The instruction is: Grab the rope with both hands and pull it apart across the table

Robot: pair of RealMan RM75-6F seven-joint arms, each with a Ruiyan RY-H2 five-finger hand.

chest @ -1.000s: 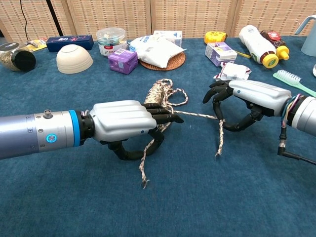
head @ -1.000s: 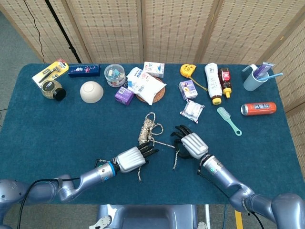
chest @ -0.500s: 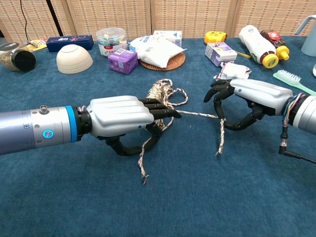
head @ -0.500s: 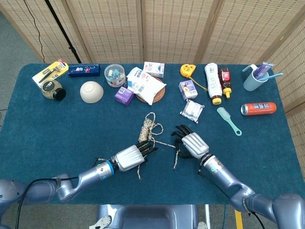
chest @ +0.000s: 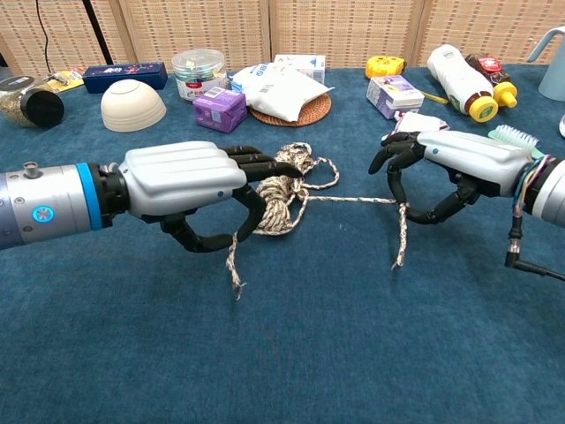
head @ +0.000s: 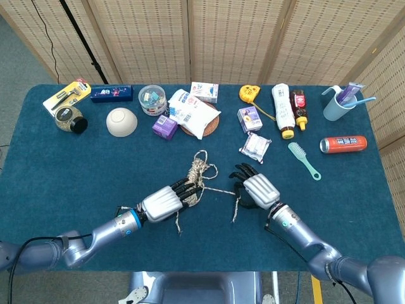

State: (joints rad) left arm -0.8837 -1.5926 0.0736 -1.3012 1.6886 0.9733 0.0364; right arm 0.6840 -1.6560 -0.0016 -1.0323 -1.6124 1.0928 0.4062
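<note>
We find the rope (chest: 282, 190) in the middle of the table (head: 63, 171), just below the centre of the head view, with most of it still bunched in a coil between the two hands; over the last second our left hand (head: 163, 202) has slid left and slightly up in the frame, and the free tail that hangs from it has gone with it; the left hand's fingers (chest: 256, 163) are curled round the strand beside the coil, so we read it as grasping the rope. Our right hand (head: 256, 191) has drifted a little to the right and up, and it too is clenched on the rope, with a short end dangling below its fingers (chest: 393, 155). Between the two hands the strand now runs straighter and longer than a second ago, which we take as the pull having begun; the coil, however, looks to have stayed roughly in place as the left hand moved away, and it remains a tight bundle. We judge the task to be in its early stretch: both holds look sound, the hands are separating, but much of the length is still wound up; the boxes, bowl (head: 121, 121) and bottles along the top of the frame are well apart from the work.
</note>
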